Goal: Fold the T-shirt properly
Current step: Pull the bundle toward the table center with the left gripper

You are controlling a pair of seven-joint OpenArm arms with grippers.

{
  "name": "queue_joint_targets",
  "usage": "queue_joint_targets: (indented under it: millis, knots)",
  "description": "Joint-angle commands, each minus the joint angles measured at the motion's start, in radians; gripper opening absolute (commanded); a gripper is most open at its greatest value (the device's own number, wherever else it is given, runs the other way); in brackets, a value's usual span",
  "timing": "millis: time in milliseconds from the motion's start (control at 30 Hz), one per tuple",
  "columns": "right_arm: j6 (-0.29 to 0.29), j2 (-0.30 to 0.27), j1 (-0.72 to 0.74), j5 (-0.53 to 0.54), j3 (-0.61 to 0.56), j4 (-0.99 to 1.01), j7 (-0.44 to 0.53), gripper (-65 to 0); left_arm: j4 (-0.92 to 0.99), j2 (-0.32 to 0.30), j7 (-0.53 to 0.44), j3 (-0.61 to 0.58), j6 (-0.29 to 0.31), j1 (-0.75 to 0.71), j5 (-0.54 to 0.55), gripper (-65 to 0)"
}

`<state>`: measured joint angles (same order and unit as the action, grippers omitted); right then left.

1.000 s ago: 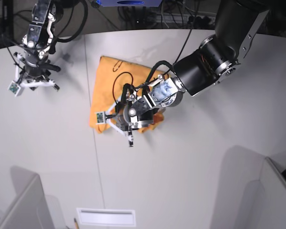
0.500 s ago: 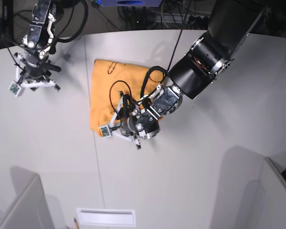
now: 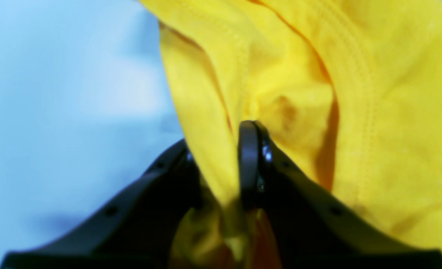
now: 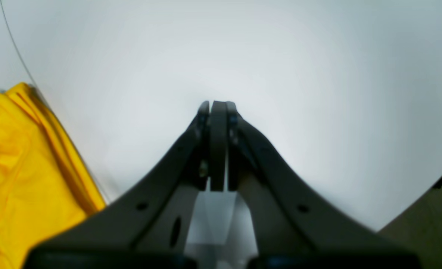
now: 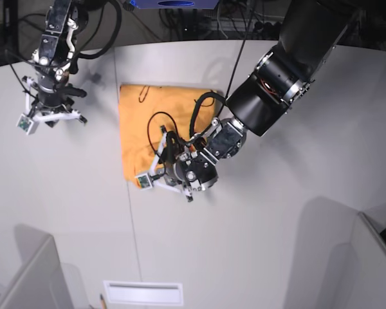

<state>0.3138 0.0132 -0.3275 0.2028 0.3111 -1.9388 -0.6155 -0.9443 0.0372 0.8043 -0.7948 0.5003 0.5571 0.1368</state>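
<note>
The T-shirt [image 5: 141, 119] lies as a folded orange-yellow rectangle on the white table [image 5: 276, 212], left of centre in the base view. My left gripper [image 5: 170, 175] sits at the shirt's front edge. Up close, the left gripper [image 3: 221, 149] is shut on a bunched fold of the T-shirt [image 3: 355, 93], with cloth squeezed between its black fingers [image 3: 249, 149]. My right gripper [image 5: 50, 111] hovers over bare table to the left of the shirt. The right gripper [image 4: 216, 106] is shut on nothing, and the T-shirt [image 4: 15, 157] shows at the left edge of that view.
A thin seam [image 5: 125, 212] runs across the table from back to front. Grey partitions stand at the front left [image 5: 32, 270] and front right [image 5: 354, 257]. A white slot plate [image 5: 143, 293] lies at the front edge. Cables [image 5: 199, 19] crowd the back.
My left gripper has drawn the cloth toward the front left, and the shirt has flattened from a slanted bunch into a squarer rectangle. The right arm has shifted slightly.
</note>
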Motion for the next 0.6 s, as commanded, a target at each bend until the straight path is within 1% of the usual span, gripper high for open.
queue_joint_targets:
  millis: [0,133,333,367,500,567]
  knots:
    - [-0.005,-0.008,0.008,-0.01,0.003,-0.015,0.022,-65.0,-0.009,-0.023,0.129,-0.016,0.014,-0.029,-0.055,-65.0]
    - [-0.005,-0.008,0.008,-0.01,0.003,-0.015,0.022,-65.0,-0.106,-0.024,0.14,-0.015,0.013,-0.025,-0.055,-65.0]
    - [-0.005,-0.008,0.006,-0.01,0.003,-0.015,0.022,-65.0,-0.115,-0.024,0.14,-0.015,0.011,-0.012,-0.055,-65.0]
    - [-0.005,-0.008,0.006,-0.01,0.003,-0.015,0.022,-65.0,-0.121,-0.024,0.137,-0.013,0.011,-0.01,-0.055,-61.4]
    - [-0.005,-0.008,0.006,-0.01,0.003,-0.015,0.021,-65.0,-0.124,-0.023,0.132,-0.013,0.011,0.017,-0.053,-36.9]
    - [-0.005,-0.008,0.006,-0.01,0.003,-0.015,0.021,-65.0,-0.126,-0.023,0.132,-0.011,0.011,0.024,-0.053,-26.2]
